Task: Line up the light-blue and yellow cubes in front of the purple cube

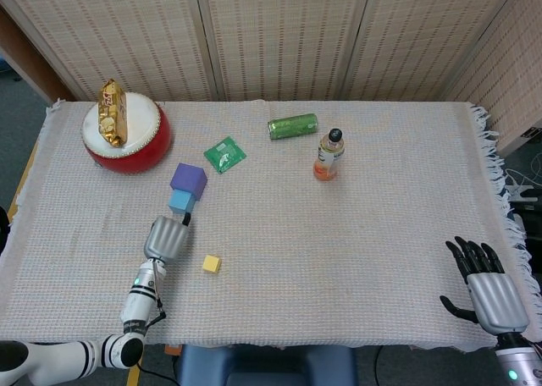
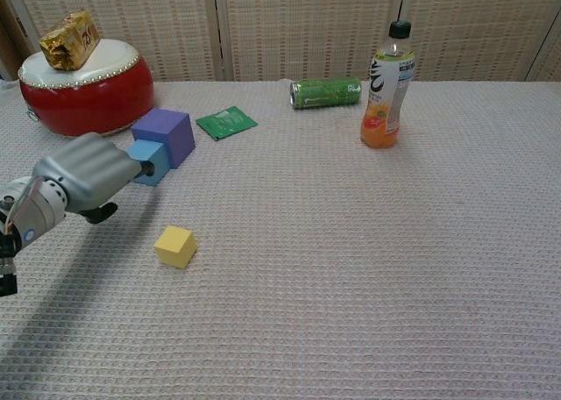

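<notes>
Left of the robot, the grey left hand [image 1: 166, 238] hovered low over the woven beige cloth surface [image 1: 356, 234], its fingers curled in toward the small light-blue foam cube [image 1: 180, 202]. From the head view a dark fingertip reached the cube's near edge, but whether it touched or merely stood just beside it could not be told; nothing was gripped in the hand. The black-fingered right hand [image 1: 486, 289] lay far off at the opposite near corner, fingers spread and holding nothing.

The larger purple foam cube [image 1: 189, 180] sat toward the far left, near the red drum-shaped tin [image 1: 127, 135]. The light-blue cube stood touching its near face, so that part of the line looked nearly settled. The small yellow foam cube [image 1: 211, 264] lay apart, nearer the robot and slightly to the right of the left hand's knuckles, well short of the other two.

Judged from this layout, the coming move turned on the light-blue cube: it sat just by the left hand's fingertips, while the right hand was well apart from it. The line from purple through light-blue ran toward the robot, and the yellow cube lay right of that line.
</notes>
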